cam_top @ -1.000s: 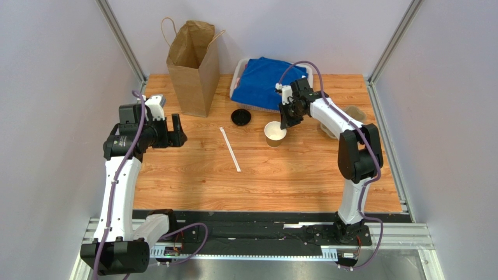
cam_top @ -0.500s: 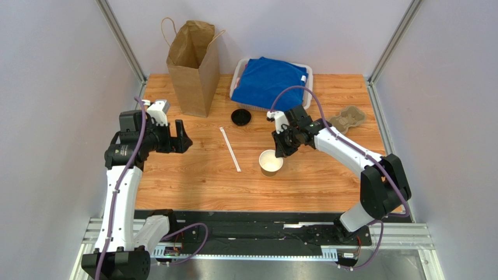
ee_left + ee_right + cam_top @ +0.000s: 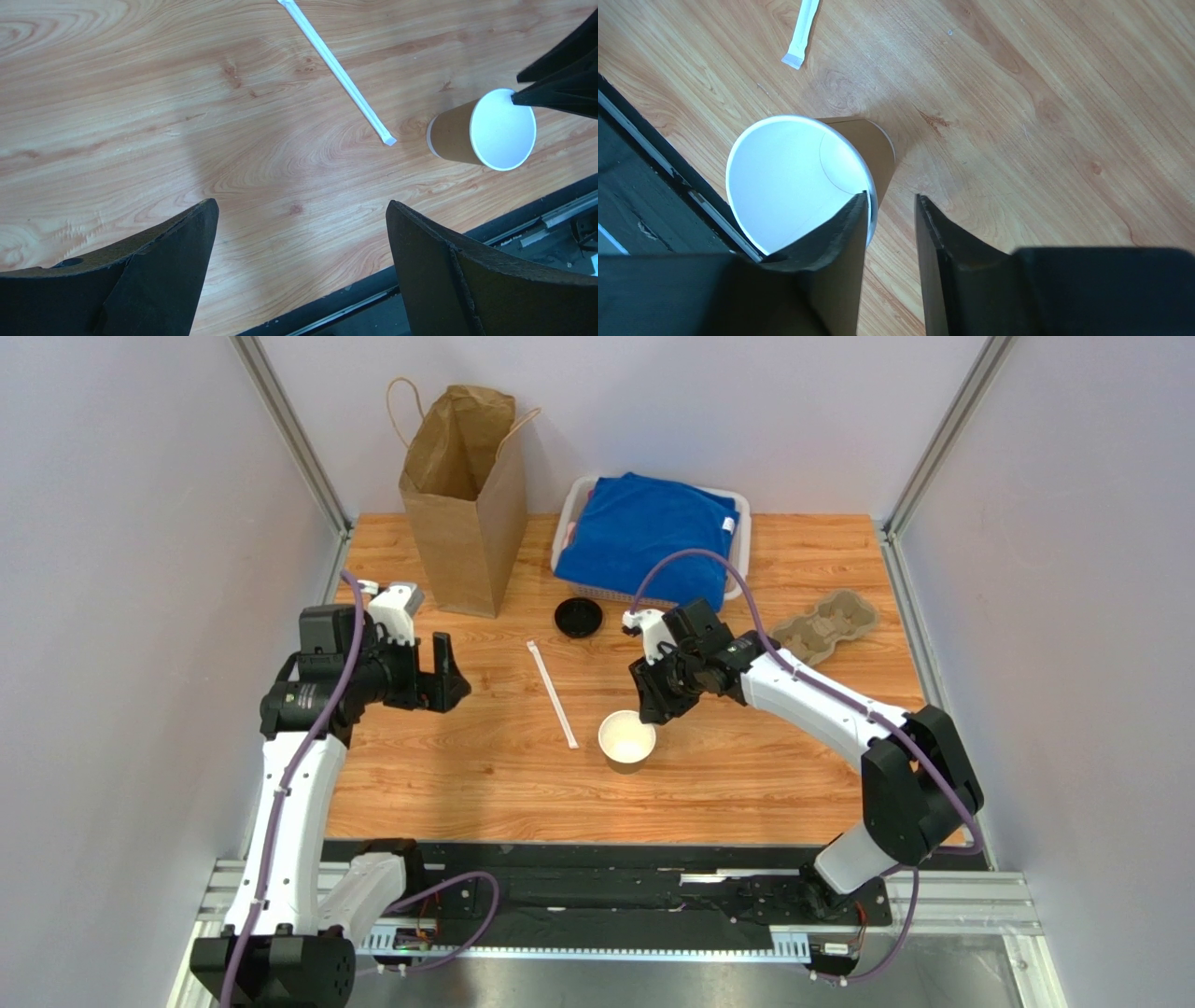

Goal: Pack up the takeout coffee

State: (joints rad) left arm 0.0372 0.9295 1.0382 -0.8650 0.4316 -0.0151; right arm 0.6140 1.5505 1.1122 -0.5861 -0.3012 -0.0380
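The takeout coffee cup [image 3: 626, 739] stands upright on the table near the front, kraft brown outside, white inside, with no lid on it [image 3: 484, 129]. Its black lid [image 3: 578, 618] lies apart, further back by the basket. My right gripper [image 3: 657, 703] hangs over the cup's far rim. In the right wrist view the right gripper [image 3: 891, 197] has one finger inside the cup [image 3: 787, 175] and one outside, with a gap of bare wood between them. My left gripper [image 3: 446, 672] hovers open at the left, holding nothing [image 3: 300, 205].
A white wrapped straw [image 3: 551, 693] lies left of the cup [image 3: 337, 70]. A tall brown paper bag [image 3: 463, 497] stands at the back left, beside a white basket [image 3: 568, 525] with blue cloth. A grey pulp carrier [image 3: 828, 626] sits at the right. The table's front edge [image 3: 640, 189] is close to the cup.
The right arm carried the cup from mid-table towards the front left and set it down. Its jaws have parted from the cup wall. The left gripper drifted slightly right.
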